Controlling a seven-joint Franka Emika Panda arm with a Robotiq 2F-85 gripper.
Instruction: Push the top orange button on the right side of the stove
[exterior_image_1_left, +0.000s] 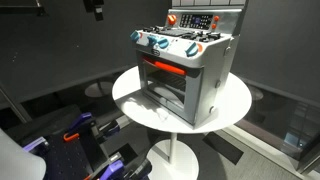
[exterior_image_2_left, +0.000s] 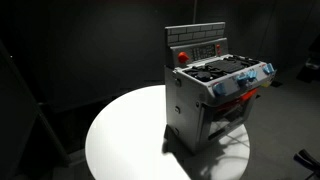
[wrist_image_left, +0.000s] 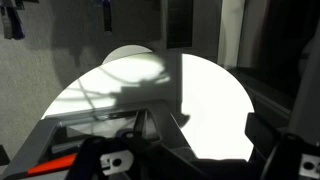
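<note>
A grey toy stove (exterior_image_1_left: 190, 75) stands on a round white table (exterior_image_1_left: 130, 95); it also shows in an exterior view (exterior_image_2_left: 205, 100). Its back panel carries orange-red buttons: one at the upper end (exterior_image_1_left: 171, 18), and one shows as a red button (exterior_image_2_left: 182, 56). My gripper (exterior_image_1_left: 95, 8) hangs high above the table, left of the stove and well apart from it; only its tip shows. In the wrist view the gripper (wrist_image_left: 200, 150) looks open and empty, with dark fingers either side of the bright table (wrist_image_left: 200, 90). The stove's edge (wrist_image_left: 90, 140) lies at the lower left.
The stove's oven door (exterior_image_1_left: 165, 95) is shut at the front. Blue and orange knobs (exterior_image_1_left: 160, 42) line its front edge. Dark clutter (exterior_image_1_left: 80, 135) sits on the floor beside the table. The room around is dark.
</note>
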